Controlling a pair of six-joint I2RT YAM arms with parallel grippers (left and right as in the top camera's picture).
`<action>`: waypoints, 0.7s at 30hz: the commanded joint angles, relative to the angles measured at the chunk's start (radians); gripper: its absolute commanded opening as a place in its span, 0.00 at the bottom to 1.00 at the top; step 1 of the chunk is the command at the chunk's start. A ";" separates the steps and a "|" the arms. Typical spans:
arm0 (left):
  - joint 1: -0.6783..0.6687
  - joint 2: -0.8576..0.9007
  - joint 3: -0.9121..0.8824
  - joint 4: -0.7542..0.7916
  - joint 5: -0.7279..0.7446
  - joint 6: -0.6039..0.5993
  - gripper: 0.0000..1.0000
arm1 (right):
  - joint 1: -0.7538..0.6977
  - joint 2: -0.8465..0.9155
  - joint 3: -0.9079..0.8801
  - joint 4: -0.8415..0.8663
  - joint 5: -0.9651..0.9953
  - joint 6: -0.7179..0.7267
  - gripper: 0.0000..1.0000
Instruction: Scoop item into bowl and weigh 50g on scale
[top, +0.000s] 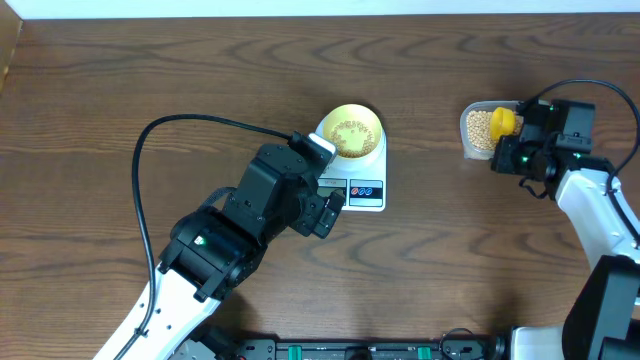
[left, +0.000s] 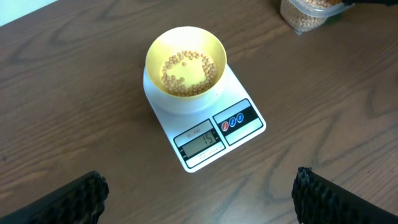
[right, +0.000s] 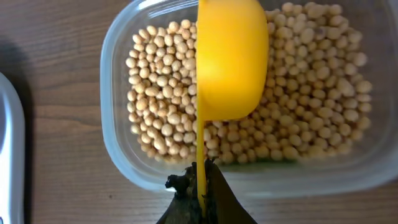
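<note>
The pale-yellow bowl (top: 352, 131) (left: 185, 63) stands on the white scale (top: 366, 168) (left: 211, 127) and holds a thin layer of tan beans (left: 185, 73). My left gripper (top: 328, 213) (left: 199, 198) hovers open in front of the scale with nothing between its fingers. More beans (right: 155, 93) fill the clear tub (top: 477, 128) (right: 118, 143) at the right. Over this tub my right gripper (top: 524, 127) (right: 202, 186) is shut on the handle of the bright yellow scoop (top: 502, 121) (right: 230, 59), which is turned on its side above the beans.
A black cable (top: 150, 160) loops over the table left of the left arm. The table's left edge (top: 8, 60) shows at the far left. The scale's display (left: 199, 141) shows lit digits.
</note>
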 joint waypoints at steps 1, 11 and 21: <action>0.004 0.005 0.000 -0.003 0.010 0.017 0.97 | 0.017 0.035 0.005 0.001 -0.018 0.029 0.01; 0.004 0.005 0.000 -0.003 0.009 0.017 0.97 | 0.031 0.037 0.005 0.019 -0.072 0.032 0.01; 0.004 0.005 0.000 -0.003 0.010 0.017 0.97 | 0.031 0.037 0.005 0.019 -0.146 0.051 0.01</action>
